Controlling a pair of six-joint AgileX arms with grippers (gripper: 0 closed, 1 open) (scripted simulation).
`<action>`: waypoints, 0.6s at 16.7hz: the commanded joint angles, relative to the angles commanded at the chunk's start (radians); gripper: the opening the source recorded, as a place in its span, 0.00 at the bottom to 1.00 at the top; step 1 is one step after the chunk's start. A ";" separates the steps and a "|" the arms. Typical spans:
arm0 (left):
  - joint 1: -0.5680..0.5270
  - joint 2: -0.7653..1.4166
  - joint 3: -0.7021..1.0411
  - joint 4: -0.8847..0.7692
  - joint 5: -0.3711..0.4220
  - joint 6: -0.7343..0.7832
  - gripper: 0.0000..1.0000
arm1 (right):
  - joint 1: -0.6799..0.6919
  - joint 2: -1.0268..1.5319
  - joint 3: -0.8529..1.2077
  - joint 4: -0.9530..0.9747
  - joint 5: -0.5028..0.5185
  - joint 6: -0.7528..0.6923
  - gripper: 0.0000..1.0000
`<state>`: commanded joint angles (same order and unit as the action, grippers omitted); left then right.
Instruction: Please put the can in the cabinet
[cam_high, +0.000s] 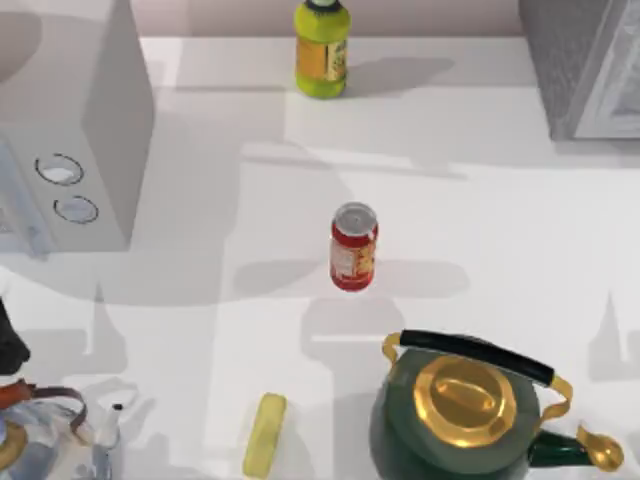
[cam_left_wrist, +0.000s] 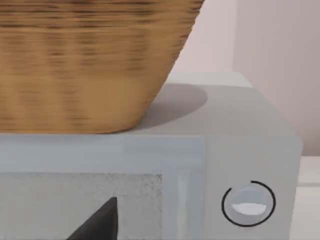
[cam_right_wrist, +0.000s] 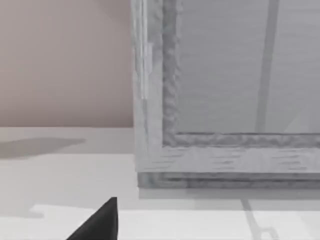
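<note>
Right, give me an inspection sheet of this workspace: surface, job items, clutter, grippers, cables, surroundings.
Surface: white table, crossed by grey shadows.
Job's things: can upright near the table's middle, untouched; cabinet at the far right corner, its framed door closed.
Clutter: yellow-green bottle at the far edge; white box with two dials at left, with a wicker basket on top; green kettle with gold lid near right; yellow bar near the front; glass kettle near left.
Grippers: one dark fingertip of the left gripper faces the white box; one of the right gripper faces the cabinet.
Cables: nothing seen.
Surroundings: pale pink wall behind.
</note>
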<state>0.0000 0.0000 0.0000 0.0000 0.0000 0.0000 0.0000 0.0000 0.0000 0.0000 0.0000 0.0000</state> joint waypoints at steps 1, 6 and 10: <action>0.000 0.000 0.000 0.000 0.000 0.000 1.00 | 0.000 0.000 0.000 0.000 0.000 0.000 1.00; 0.000 0.000 0.000 0.000 0.000 0.000 1.00 | 0.056 0.103 0.067 -0.025 0.038 0.039 1.00; 0.000 0.000 0.000 0.000 0.000 0.000 1.00 | 0.181 0.367 0.226 -0.074 0.123 0.140 1.00</action>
<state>0.0000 0.0000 0.0000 0.0000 0.0000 0.0000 0.1813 0.3672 0.2261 -0.0744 0.1234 0.1404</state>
